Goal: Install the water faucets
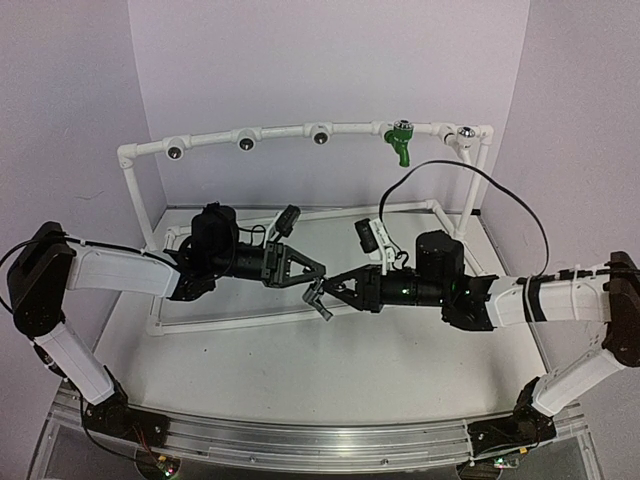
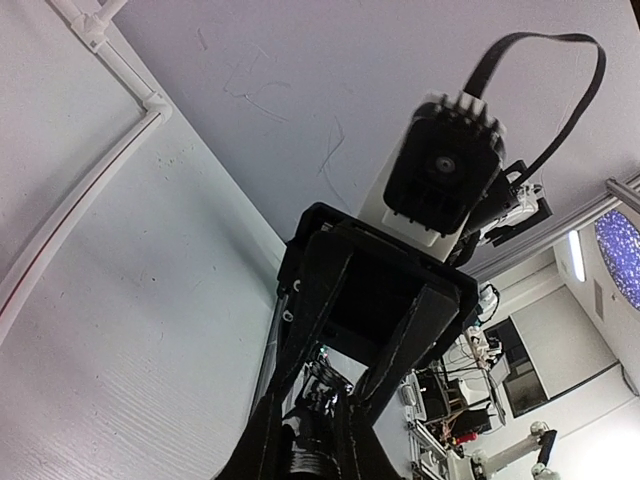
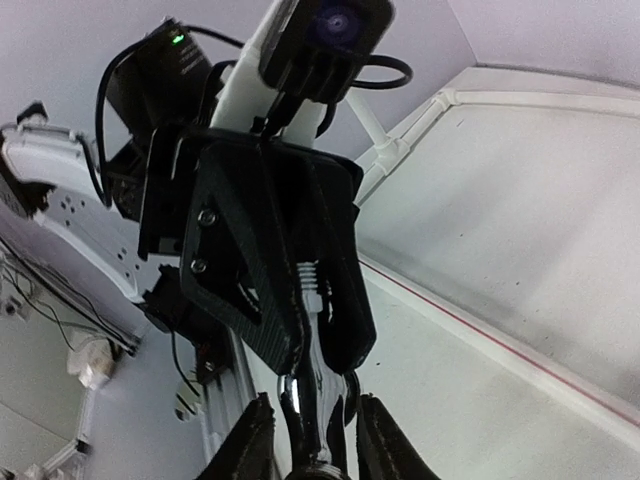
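A shiny silver faucet (image 1: 321, 300) hangs over the middle of the table between my two grippers. In the right wrist view the faucet (image 3: 318, 375) is pinched at its threaded end by my left gripper (image 3: 318, 300). My right gripper (image 3: 312, 425) straddles the faucet's body, with a thin gap showing on each side. In the top view my left gripper (image 1: 312, 275) and my right gripper (image 1: 332, 287) meet tip to tip. A green faucet (image 1: 401, 142) sits in the white pipe frame (image 1: 140, 200) at the back right. In the left wrist view my left gripper (image 2: 305, 440) is dark and unclear.
The frame's top rail carries round chrome-rimmed sockets (image 1: 246, 143), three to the left of the green faucet and a white faucet at the right end (image 1: 465, 134). The frame's lower pipe (image 1: 230, 320) lies on the table under the arms. A black cable (image 1: 500, 190) loops over the right arm.
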Tool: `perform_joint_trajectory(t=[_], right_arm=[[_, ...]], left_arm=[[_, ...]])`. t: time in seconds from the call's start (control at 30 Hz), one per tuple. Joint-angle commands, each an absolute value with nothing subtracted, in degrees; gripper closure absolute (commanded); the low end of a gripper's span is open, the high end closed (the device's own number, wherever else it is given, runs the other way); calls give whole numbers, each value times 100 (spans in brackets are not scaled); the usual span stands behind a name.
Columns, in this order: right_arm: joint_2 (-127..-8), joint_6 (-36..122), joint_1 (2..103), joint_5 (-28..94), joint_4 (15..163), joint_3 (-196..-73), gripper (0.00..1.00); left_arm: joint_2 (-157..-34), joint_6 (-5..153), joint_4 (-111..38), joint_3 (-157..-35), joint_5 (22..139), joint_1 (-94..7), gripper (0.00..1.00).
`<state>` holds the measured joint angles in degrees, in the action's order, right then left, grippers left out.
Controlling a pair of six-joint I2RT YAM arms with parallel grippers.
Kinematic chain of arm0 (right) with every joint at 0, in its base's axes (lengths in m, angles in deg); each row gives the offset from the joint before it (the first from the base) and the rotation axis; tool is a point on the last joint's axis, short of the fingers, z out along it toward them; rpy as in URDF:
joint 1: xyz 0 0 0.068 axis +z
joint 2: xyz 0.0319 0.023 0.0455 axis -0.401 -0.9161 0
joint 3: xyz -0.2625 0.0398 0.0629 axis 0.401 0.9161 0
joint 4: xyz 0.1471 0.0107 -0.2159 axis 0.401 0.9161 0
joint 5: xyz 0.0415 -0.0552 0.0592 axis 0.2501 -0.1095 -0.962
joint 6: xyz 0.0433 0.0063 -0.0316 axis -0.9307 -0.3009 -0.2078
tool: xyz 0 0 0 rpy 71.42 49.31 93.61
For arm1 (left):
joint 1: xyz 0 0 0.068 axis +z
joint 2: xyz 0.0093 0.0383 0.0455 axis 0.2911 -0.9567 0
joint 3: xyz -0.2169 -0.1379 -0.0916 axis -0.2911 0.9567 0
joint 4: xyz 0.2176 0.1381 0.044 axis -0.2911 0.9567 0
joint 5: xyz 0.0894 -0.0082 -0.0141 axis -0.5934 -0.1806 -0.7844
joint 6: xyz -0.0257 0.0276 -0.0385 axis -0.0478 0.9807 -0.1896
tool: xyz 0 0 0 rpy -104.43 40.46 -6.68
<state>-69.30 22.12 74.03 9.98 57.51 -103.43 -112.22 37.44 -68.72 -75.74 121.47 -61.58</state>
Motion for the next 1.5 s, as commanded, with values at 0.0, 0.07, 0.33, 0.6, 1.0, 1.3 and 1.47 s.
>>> perform_joint_trajectory(t=[0.0,0.07,0.33,0.6,1.0,1.3,1.47], right_arm=[[-7103,1856,7465,1327,4945,-10426,57],[-7232,1760,7540,1344,4434,-10351,40],[-7799,1423,7717,1398,3132,-10289,63],[-7941,1452,7738,1496,2879,-10255,70],[-7136,1735,7737,2932,3579,-9593,100],[-5827,3291,7738,6297,8287,-10168,100],[-5028,3439,7735,7057,9160,-10335,100]], left_arm=[[-10979,3729,-7318,-7574,11787,-6182,100],[-10955,3677,-7349,-7571,11671,-6184,100],[-10975,3185,-7981,-7411,11527,-6187,100],[-10948,2954,-8365,-7282,11545,-6198,100],[-10673,3179,-8342,-6886,11402,-5807,28],[-10600,5363,-5111,-6873,9877,-5509,24],[-11474,6562,-4572,-7377,9552,-5975,35]])
